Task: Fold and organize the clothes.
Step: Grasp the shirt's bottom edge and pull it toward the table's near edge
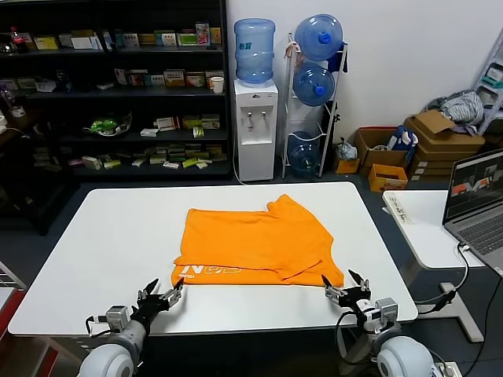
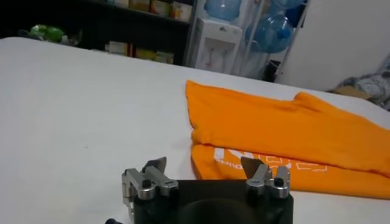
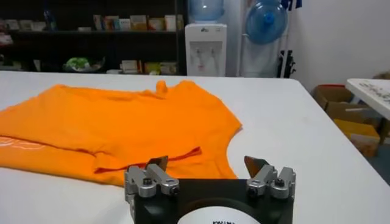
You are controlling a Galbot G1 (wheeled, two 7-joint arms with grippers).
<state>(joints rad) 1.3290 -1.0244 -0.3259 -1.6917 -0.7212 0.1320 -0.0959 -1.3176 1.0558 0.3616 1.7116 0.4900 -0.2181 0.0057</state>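
Note:
The bright orange T-shirt (image 1: pixel 259 242) lies partly folded on the white table (image 1: pixel 118 243), its near edge doubled over with white lettering (image 1: pixel 206 272) showing at the near left corner. My left gripper (image 1: pixel 162 295) is open and empty, low at the table's near edge, just short of that lettered corner (image 2: pixel 244 159). My right gripper (image 1: pixel 346 287) is open and empty at the near edge, just off the shirt's near right corner (image 3: pixel 201 158). Both sets of fingers stand apart from the cloth.
A second white table (image 1: pixel 428 228) with an open laptop (image 1: pixel 478 192) stands to the right. Behind are dark shelves (image 1: pixel 118 86), a water dispenser (image 1: pixel 256 118), a bottle rack (image 1: pixel 314 86) and cardboard boxes (image 1: pixel 428 137). A grey-blue cloth bundle (image 1: pixel 464 104) lies on the boxes.

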